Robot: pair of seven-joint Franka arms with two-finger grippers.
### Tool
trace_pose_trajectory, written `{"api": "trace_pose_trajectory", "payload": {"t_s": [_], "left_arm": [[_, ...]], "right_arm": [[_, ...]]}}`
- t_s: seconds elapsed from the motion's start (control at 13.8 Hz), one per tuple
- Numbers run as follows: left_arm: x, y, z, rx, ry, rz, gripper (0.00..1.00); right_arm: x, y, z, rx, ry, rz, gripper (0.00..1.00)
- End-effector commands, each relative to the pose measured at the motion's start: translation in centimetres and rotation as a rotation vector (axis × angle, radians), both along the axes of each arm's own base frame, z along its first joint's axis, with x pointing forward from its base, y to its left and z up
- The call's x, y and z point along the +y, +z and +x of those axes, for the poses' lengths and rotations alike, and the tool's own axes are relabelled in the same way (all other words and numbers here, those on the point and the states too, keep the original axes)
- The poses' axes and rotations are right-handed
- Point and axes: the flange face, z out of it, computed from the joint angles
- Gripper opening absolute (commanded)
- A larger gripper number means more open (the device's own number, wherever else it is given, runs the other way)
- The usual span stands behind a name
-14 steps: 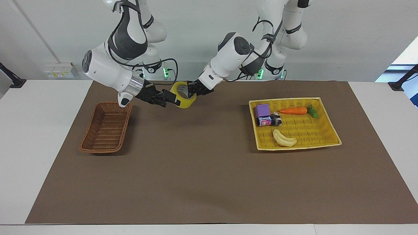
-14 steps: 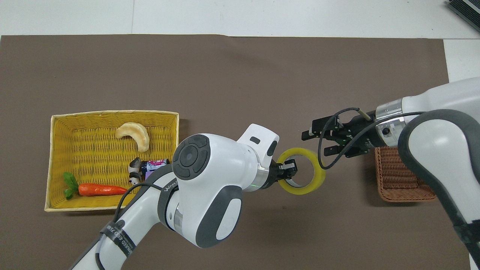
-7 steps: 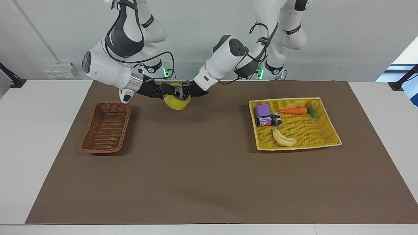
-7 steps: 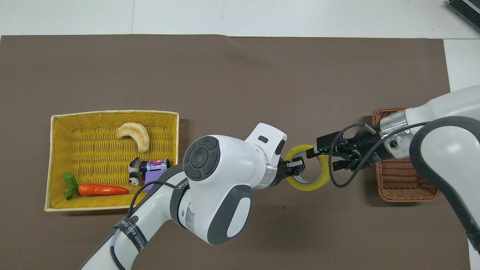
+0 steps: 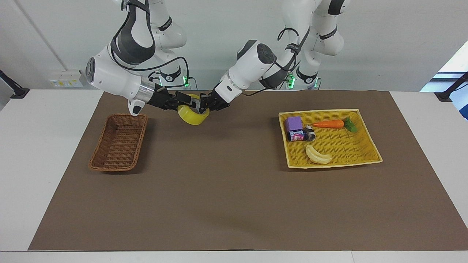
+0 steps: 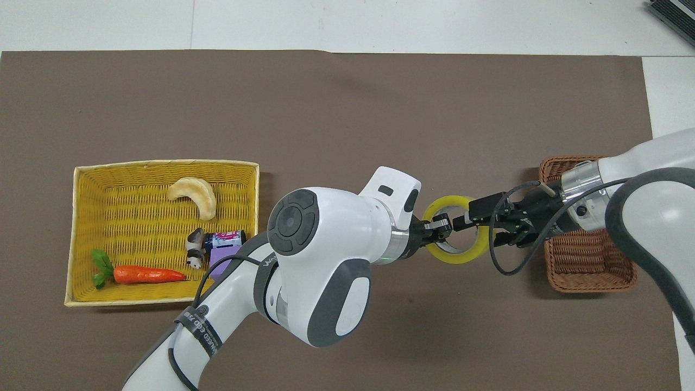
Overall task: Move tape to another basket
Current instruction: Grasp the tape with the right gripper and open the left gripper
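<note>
Since the earlier frames the tape (image 5: 193, 113) has travelled through the air toward the right arm's end of the bench, and the right gripper (image 5: 182, 101) has come in from beside the roll until its fingers straddle the rim. The left gripper (image 5: 203, 105) is still clamped on the roll's wall, one finger inside the core; the left fingers are closed on the tape. The right fingers stand spread wide on either side of the opposite rim and do not yet appear to pinch it. The tape hangs above the brown mat (image 5: 234, 190), between the two grippers, near the bench's edge by the robots and not yet over the wicker basket (image 5: 119, 144), which sits empty at the right arm's end.

This reads as a handover about to complete: next the right fingers would need to close on the rim before the left ones let go, or the roll could drop to the mat. In the yellow tray (image 5: 365, 155) at the left arm's end lie a banana (image 5: 318, 155), a carrot (image 5: 328, 124), a purple block (image 5: 294, 123) and a small can (image 5: 298, 135).
</note>
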Motion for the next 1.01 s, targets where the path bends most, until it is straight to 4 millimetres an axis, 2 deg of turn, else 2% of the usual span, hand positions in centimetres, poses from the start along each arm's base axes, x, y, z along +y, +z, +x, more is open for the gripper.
{"api": "trace_pose_trajectory", "payload": {"t_s": [0.0, 0.07, 0.14, 0.22, 0.43, 0.51, 0.58, 0.72, 0.8, 0.94], "left_arm": [[-1.0, 1.1, 0.4, -0.005, 0.027, -0.040, 0.00], [-1.0, 1.1, 0.4, -0.006, 0.027, -0.039, 0.00], [-1.0, 1.1, 0.3, -0.005, 0.026, -0.038, 0.00], [-1.0, 1.2, 0.3, -0.006, 0.026, -0.039, 0.00], [-0.9, 1.1, 0.3, -0.010, 0.021, -0.036, 0.00], [-0.9, 1.2, 0.4, -0.013, 0.022, -0.038, 0.08], [-1.0, 1.3, 0.3, -0.016, 0.022, -0.037, 0.43], [-1.2, 2.1, -0.3, -0.024, 0.018, -0.040, 0.87], [-1.0, 2.6, -0.3, -0.026, 0.017, -0.043, 1.00], [-0.1, 4.0, -0.5, -0.012, 0.041, -0.046, 1.00]], "right_arm": [[-0.4, -0.1, -0.8, -0.011, 0.028, -0.026, 0.51], [-0.5, 0.0, -0.8, -0.007, 0.024, -0.035, 0.21], [-0.8, 0.0, -0.7, -0.006, 0.017, -0.036, 0.07], [-1.0, -0.1, -0.6, -0.003, 0.016, -0.035, 0.00], [-1.1, 0.0, -0.5, 0.008, -0.002, -0.041, 0.00], [-1.1, 0.0, -0.4, 0.011, -0.011, -0.044, 0.00], [-1.0, 0.0, -0.4, 0.013, -0.012, -0.045, 0.00], [-1.0, 0.0, -0.4, 0.015, -0.014, -0.046, 0.00], [-1.0, 0.0, -0.4, 0.015, -0.014, -0.046, 0.00], [-1.0, 0.0, -0.4, 0.015, -0.014, -0.046, 0.00]]}}
